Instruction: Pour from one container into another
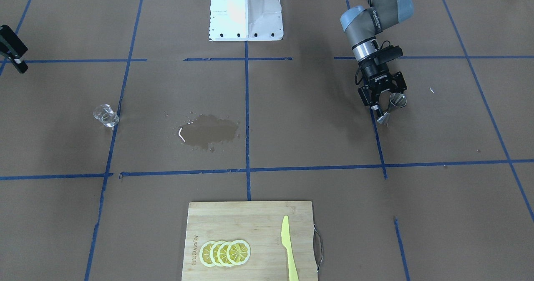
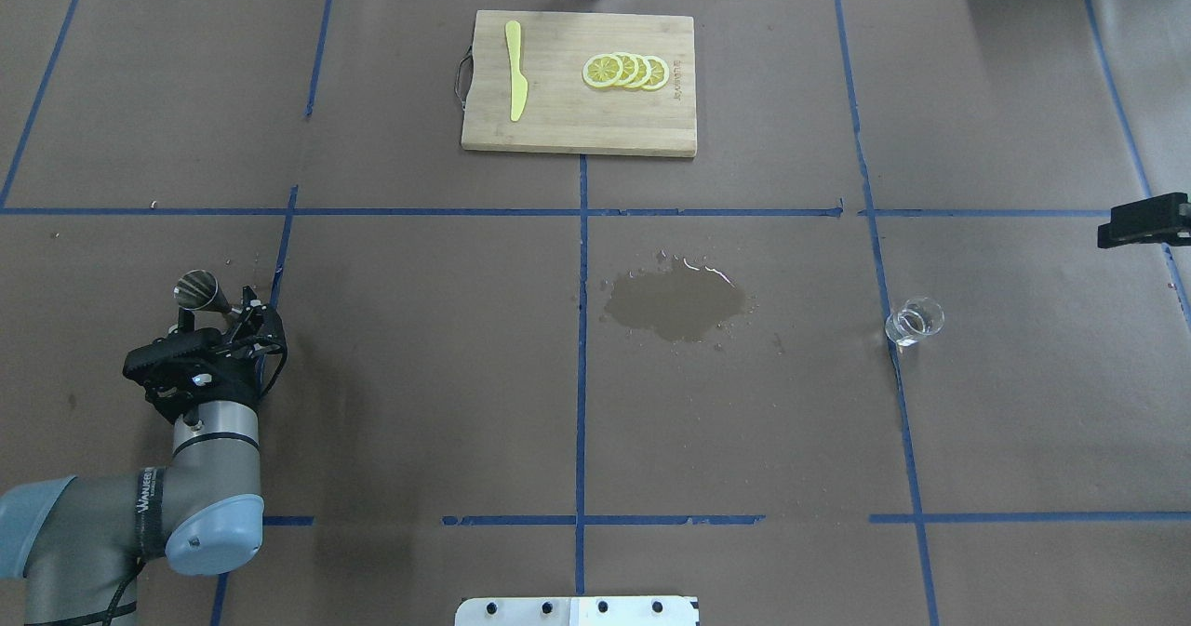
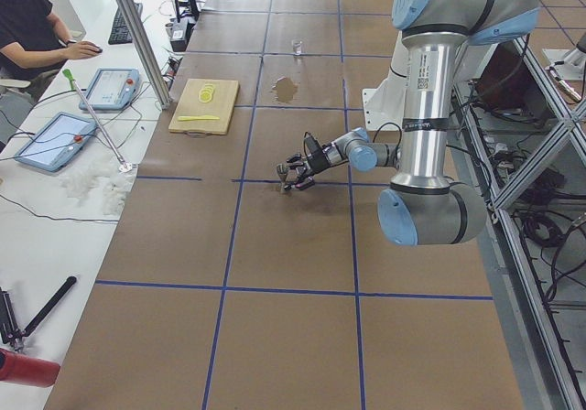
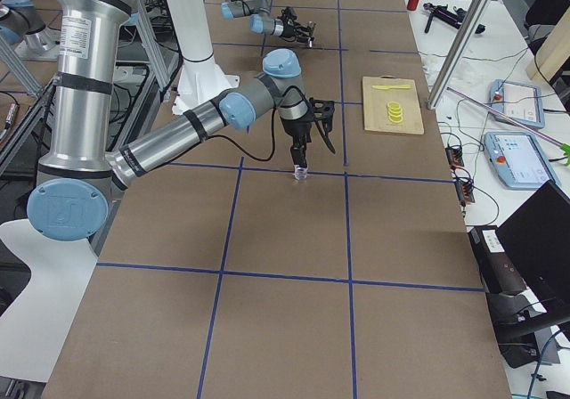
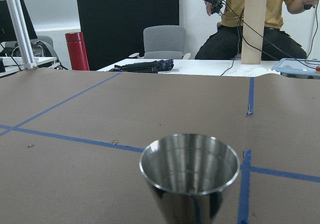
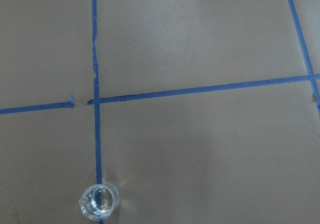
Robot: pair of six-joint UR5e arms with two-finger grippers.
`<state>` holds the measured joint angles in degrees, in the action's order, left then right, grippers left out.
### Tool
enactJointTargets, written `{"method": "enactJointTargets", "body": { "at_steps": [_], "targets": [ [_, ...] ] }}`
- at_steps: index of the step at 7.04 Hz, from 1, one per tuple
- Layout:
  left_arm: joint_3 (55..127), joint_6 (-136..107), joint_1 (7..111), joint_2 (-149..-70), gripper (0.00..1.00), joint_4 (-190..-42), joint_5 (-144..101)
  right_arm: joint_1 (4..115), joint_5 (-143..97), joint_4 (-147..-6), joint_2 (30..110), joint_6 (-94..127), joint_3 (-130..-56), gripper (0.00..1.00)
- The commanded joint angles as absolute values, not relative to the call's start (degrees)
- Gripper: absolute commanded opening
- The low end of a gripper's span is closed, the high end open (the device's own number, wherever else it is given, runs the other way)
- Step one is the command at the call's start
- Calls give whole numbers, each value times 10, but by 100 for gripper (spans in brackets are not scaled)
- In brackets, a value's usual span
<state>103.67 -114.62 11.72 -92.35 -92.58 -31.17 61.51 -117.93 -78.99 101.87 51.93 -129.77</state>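
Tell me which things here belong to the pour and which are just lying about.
Job in hand:
glass tumbler, standing alone
steel jigger, standing between the left gripper's open fingers

Lying about:
cutting board
lemon slices
yellow knife
wet patch

Clear tumbler (image 1: 106,116) upright on tape (image 1: 112,144), maybe empty; steel jigger (image 1: 392,105) upright, left pincer (image 1: 388,108) closing around it.
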Motion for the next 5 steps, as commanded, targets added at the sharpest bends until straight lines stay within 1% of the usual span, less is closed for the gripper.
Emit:
{"method": "enactJointTargets", "body": {
  "at_steps": [1, 2, 5],
  "targets": [
    [1031, -1146, 121, -925, 68, -925, -305, 583, -1170, -765, 1031, 567, -1310, 100],
    [1027, -1146, 120, -925, 63, -925, -305, 579, -1170, -765, 1031, 567, -1311, 100],
    [1015, -1146, 121, -940, 54, -925, -305, 575, -1165, -765, 1034, 567, -1311, 100]
  ]
}}
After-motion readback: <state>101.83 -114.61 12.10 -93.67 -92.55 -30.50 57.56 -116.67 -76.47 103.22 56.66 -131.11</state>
